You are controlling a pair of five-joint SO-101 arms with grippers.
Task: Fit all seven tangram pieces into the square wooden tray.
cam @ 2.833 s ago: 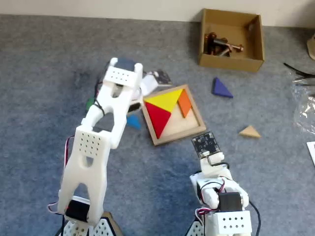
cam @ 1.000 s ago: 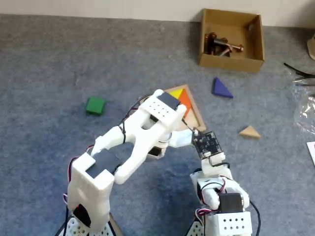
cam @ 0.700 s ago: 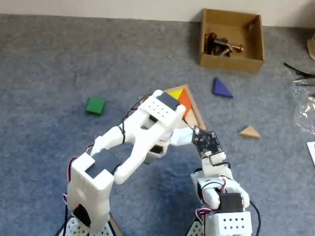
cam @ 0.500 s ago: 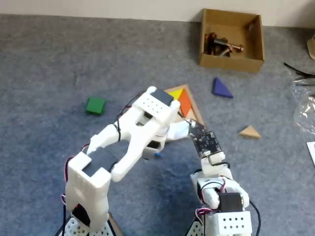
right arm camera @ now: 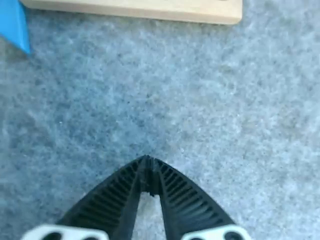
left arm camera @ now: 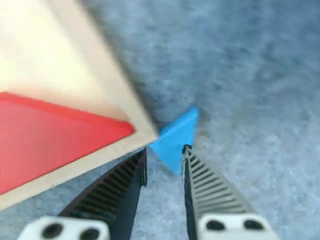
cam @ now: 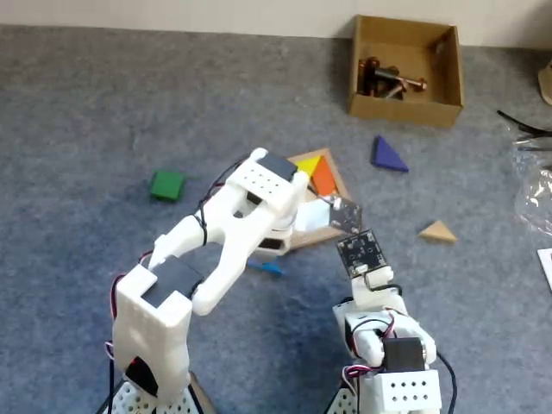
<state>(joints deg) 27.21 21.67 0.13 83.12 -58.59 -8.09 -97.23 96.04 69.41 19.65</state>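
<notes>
One green square (cam: 166, 185) lies at the left of the bench (cam: 86, 103). The left gripper (left arm camera: 164, 152), jaws slightly apart, hangs over a blue piece (left arm camera: 175, 137) touching the wooden tray (left arm camera: 115, 95) at its corner. A red piece (left arm camera: 50, 145), yellow piece (cam: 308, 164) and orange piece (cam: 323, 177) sit inside. The right gripper (right arm camera: 148, 161) is closed. A purple triangle (cam: 388, 155) and tan triangle (cam: 438, 230) lie outside, rightward

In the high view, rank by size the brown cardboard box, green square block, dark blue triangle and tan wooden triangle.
1. brown cardboard box
2. green square block
3. dark blue triangle
4. tan wooden triangle
</notes>
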